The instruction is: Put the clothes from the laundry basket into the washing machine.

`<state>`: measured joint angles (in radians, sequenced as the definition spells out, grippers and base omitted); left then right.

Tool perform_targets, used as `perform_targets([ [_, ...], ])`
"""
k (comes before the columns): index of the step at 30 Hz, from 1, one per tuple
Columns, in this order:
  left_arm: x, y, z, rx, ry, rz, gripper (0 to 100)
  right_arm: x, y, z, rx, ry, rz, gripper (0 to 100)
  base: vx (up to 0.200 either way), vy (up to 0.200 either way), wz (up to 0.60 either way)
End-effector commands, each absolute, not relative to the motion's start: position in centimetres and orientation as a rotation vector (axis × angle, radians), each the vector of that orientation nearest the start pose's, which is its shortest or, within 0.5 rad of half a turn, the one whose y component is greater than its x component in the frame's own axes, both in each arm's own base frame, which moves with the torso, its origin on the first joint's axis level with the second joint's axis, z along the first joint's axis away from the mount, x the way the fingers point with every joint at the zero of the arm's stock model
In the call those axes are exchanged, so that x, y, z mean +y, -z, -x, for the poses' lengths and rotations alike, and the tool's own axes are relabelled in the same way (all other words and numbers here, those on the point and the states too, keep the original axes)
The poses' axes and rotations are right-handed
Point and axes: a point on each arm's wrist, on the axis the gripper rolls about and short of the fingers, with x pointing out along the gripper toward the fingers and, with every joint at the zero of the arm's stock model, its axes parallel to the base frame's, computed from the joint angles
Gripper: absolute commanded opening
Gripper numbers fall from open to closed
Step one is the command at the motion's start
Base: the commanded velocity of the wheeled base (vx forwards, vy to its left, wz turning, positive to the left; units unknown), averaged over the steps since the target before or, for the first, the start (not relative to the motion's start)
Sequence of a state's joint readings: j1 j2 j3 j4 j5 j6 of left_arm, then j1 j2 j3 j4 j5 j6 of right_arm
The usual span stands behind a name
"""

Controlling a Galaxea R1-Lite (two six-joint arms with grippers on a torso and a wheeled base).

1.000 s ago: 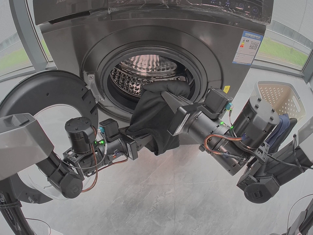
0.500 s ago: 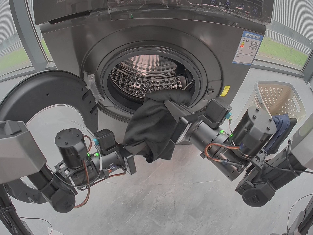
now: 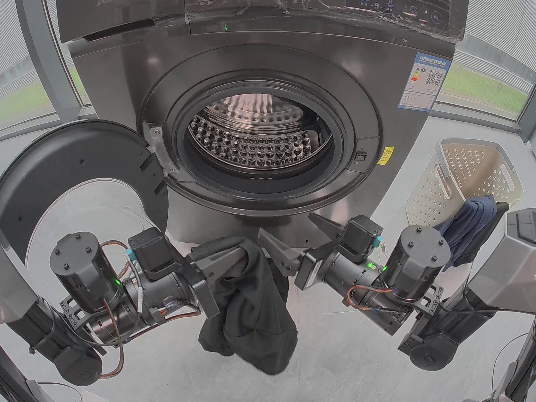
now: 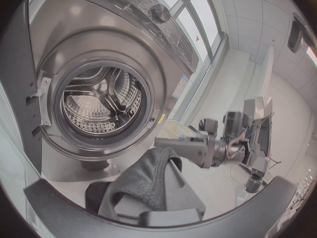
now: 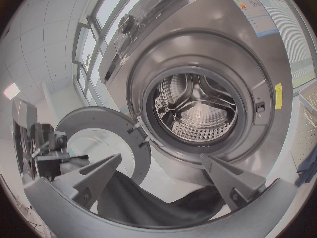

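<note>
A black garment point(image 3: 251, 314) hangs below the washing machine's open drum point(image 3: 257, 135), over the floor. It drapes from my left gripper point(image 3: 226, 261), which is shut on the black garment point(image 4: 142, 185). My right gripper point(image 3: 286, 223) stands just to the right of the cloth, open, its two fingers wide apart with nothing between them. From the right wrist, the right gripper point(image 5: 165, 169) faces the drum point(image 5: 194, 109), with the garment point(image 5: 148, 205) low in front of it. A blue garment point(image 3: 469, 224) hangs over the rim of the laundry basket point(image 3: 480, 168).
The round washer door point(image 3: 84, 163) stands swung open on the left, close behind my left arm. The basket sits on the floor against the machine's right side. Grey tiled floor point(image 3: 335, 353) lies in front of the machine.
My right gripper let go of the black garment and opened. Both arms drew back from the drum mouth, and the garment came out with the left gripper.
</note>
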<state>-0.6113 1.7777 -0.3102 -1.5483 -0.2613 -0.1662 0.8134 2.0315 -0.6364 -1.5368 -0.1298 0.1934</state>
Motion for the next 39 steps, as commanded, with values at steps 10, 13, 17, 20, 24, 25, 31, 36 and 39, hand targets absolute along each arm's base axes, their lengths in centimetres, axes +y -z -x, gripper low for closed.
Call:
perform_targets([
  [10,-15.9,-14.3,-22.4,-0.059,0.752,0.211,0,23.1,-9.8,-22.6,0.051,-0.673,-0.183,100,0.000,0.000,0.00],
  [13,-16.1,-14.1,-22.7,-0.056,0.733,0.213,0,23.1,-9.5,-22.6,0.060,-0.670,-0.176,100,0.000,0.000,0.00],
  [17,-16.1,-14.2,-22.7,-0.057,0.730,0.213,0,23.1,-9.2,-22.6,0.065,-0.670,-0.173,100,0.000,0.000,0.00],
  [20,-16.2,-14.3,-22.8,-0.066,0.731,0.217,0,23.2,-8.8,-22.7,0.070,-0.671,-0.159,100,0.000,0.000,0.00],
  [24,-16.4,-14.3,-22.8,-0.063,0.739,0.219,0,23.5,-8.2,-23.5,0.076,-0.659,-0.149,100,0.000,0.000,0.00],
  [25,-16.5,-14.2,-22.8,-0.062,0.740,0.217,0,23.5,-8.1,-23.8,0.072,-0.652,-0.149,100,0.000,0.000,0.00],
  [31,-16.5,-14.2,-22.8,-0.062,0.740,0.215,0,23.6,-7.9,-24.8,0.064,-0.636,-0.153,100,0.000,0.000,0.00],
  [36,-16.4,-14.3,-22.9,-0.067,0.737,0.216,0,23.9,-6.9,-25.3,0.082,-0.631,-0.144,100,0.000,0.000,0.00],
  [39,-16.4,-14.4,-22.8,-0.069,0.739,0.217,0,24.0,-6.4,-25.5,0.092,-0.627,-0.141,100,0.000,0.000,0.00],
])
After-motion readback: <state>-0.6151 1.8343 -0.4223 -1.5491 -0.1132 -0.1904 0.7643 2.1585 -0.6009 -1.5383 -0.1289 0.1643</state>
